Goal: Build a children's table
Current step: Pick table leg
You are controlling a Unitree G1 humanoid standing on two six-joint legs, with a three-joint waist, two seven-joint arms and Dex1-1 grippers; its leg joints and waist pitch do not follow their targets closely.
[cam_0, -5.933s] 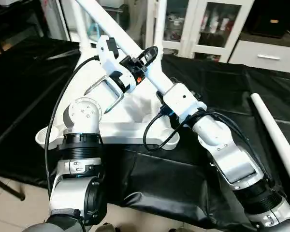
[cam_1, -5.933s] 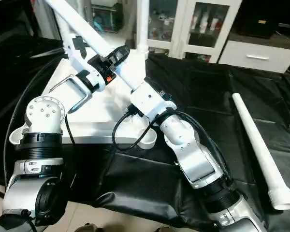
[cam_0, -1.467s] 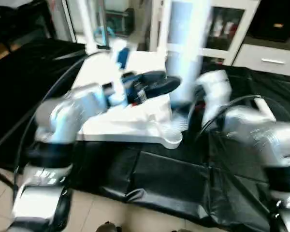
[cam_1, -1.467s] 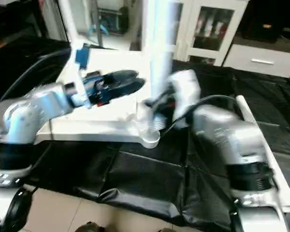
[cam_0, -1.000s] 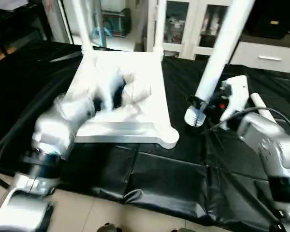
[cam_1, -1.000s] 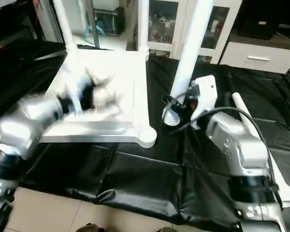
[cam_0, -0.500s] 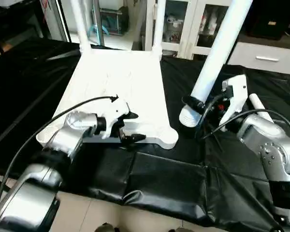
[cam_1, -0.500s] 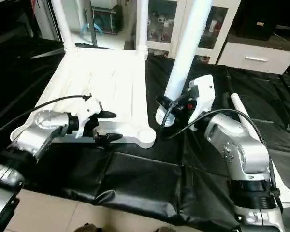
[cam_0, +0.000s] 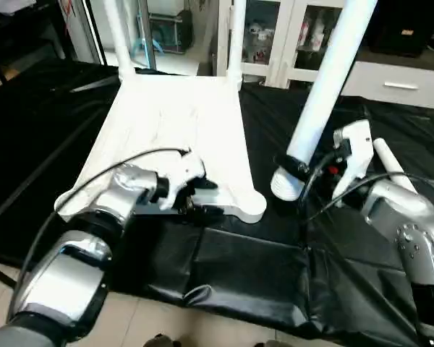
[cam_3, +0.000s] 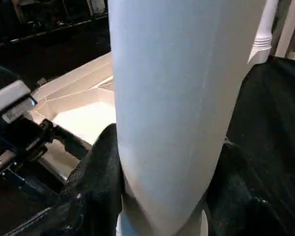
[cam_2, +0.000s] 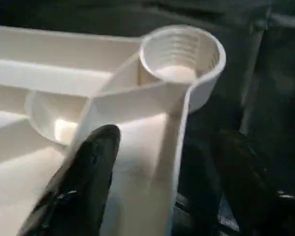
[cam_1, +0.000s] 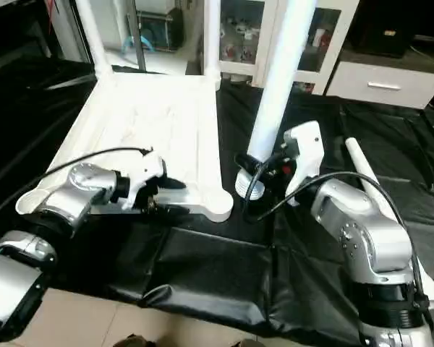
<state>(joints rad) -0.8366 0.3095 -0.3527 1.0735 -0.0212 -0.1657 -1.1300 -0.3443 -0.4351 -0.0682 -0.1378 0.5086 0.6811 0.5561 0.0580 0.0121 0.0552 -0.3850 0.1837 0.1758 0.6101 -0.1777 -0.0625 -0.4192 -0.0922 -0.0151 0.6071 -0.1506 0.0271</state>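
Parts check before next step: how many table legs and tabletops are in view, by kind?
Legs screwed into the tabletop's far corners: 2
Leg held in the right gripper: 1
Leg lying loose on the black cover: 1
Tabletop: 1
Total: 5

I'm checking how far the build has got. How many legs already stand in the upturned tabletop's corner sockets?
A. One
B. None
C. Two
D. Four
C: two legs rise from the far corners of the tabletop, the near-right socket gapes empty, the right gripper holds a third leg beside the top, and a fourth leg lies on the black cloth.
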